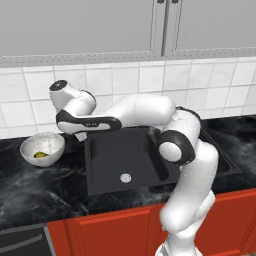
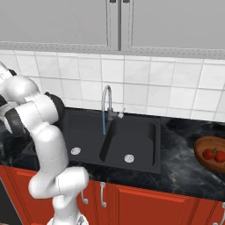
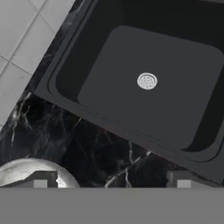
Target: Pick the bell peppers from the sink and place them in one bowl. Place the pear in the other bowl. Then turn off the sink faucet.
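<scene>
The claw (image 3: 111, 179) hangs wide open and empty over the dark counter (image 3: 100, 153), beside the sink (image 1: 125, 160). The pear (image 1: 40, 154) lies in the white bowl (image 1: 42, 148) on the left (too small to tell which way it points). Far right, the peppers (image 2: 214, 154) sit in the wooden bowl (image 2: 210, 153).

Black marble counter (image 1: 30, 177) over red cabinets carries matte black sink (image 1: 107, 165). White speckled bowl (image 1: 42, 148) left of sink; wooden bowl (image 2: 211, 151) far right on counter.
</scene>
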Motion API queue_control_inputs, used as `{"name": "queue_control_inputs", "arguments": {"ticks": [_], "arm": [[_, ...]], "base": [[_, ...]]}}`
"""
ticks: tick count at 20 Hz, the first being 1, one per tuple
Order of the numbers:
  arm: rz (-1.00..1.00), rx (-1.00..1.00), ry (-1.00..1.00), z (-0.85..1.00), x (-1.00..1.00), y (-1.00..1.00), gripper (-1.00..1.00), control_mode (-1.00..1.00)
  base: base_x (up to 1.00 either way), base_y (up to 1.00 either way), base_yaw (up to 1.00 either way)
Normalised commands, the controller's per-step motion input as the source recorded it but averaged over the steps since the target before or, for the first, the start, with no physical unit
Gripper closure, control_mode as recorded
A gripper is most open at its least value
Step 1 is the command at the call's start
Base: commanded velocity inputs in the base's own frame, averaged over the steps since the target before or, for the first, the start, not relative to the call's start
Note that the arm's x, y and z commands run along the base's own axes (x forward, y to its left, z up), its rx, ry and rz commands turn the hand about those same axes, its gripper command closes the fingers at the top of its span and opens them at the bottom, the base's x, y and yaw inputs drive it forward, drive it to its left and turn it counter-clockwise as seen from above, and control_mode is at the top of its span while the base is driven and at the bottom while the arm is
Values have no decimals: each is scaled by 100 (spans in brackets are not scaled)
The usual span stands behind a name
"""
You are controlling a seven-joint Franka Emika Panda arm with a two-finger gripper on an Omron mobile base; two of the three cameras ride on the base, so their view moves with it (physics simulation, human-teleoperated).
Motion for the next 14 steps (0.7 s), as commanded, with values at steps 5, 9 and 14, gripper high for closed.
{"name": "queue_control_inputs", "arguments": {"ticks": [5, 9, 14], "arm": [[0, 21, -8, 33, -65, -100, -100, -100], [0, 20, -9, 59, -64, -100, -100, -100], [-1, 10, -5, 66, -61, -100, -100, -100]], "base": [[0, 0, 0], [0, 0, 0], [0, 0, 0]]}}
